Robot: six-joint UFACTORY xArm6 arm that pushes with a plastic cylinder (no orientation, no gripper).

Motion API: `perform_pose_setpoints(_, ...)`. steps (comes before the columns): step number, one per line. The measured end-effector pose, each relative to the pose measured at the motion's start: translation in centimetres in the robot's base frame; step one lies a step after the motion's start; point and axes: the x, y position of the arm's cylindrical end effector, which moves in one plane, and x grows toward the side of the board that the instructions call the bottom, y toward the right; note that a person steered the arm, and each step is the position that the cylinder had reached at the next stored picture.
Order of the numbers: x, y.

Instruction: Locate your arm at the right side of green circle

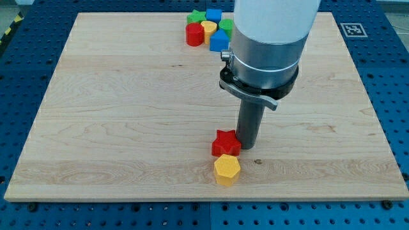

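Observation:
My tip (248, 146) rests on the board low in the middle, touching the right side of a red star (225, 142). A yellow hexagon (226, 170) lies just below the star. Far up the view, a cluster of blocks sits at the board's top edge. It holds a green block (226, 27) on its right, partly hidden by the arm, and another green block (196, 15) on its left. I cannot tell which of them is the circle. The tip is far below both.
The cluster also holds a red cylinder (194, 34), a yellow block (209, 28), a blue block (213, 14) and another blue block (219, 41). The arm's wide grey body (265, 45) covers the board to the right of the cluster.

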Motion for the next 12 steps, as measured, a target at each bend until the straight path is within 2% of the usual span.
perform_pose_setpoints(2, -4.5, 0.1)
perform_pose_setpoints(3, -5.0, 0.1)
perform_pose_setpoints(5, -11.4, 1.8)
perform_pose_setpoints(10, -11.7, 1.7)
perform_pose_setpoints(11, -11.9, 4.4)
perform_pose_setpoints(12, -16.5, 4.3)
